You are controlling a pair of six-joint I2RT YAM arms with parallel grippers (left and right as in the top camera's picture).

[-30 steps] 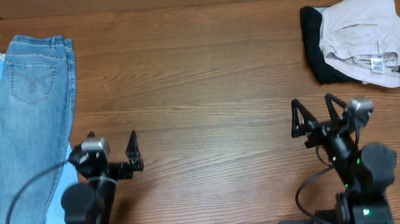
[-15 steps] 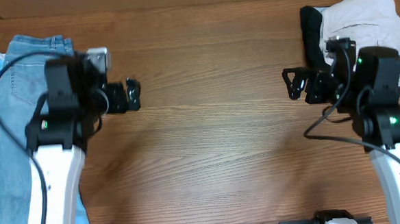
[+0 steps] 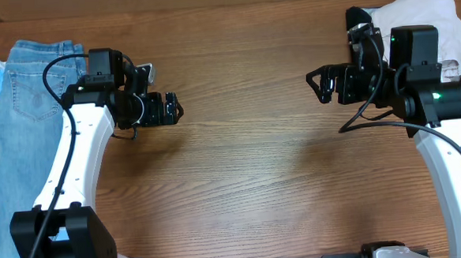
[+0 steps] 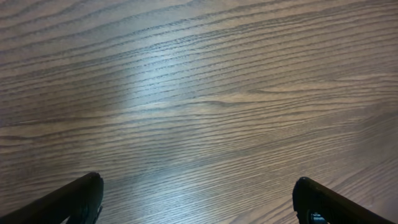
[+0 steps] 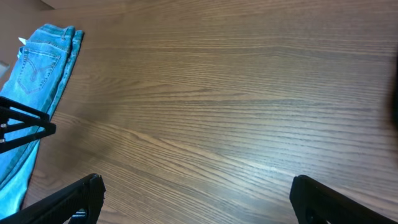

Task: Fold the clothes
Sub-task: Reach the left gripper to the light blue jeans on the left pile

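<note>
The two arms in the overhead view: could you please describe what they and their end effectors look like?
The left arm and right arm have white links with black joint housings. Black cables loop alongside them, and green lights glow on the right arm. The left end effector and right end effector are black, with two fingers each.

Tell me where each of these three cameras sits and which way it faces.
Overhead: above the table, looking straight down; both arms, jeans, beige trousers.
Left wrist: on the left arm, facing bare wood; open left claw at bottom corners.
Right wrist: on the right arm, facing across toward the jeans; open right claw at bottom.
Shared: overhead and right wrist show the jeans.
</note>
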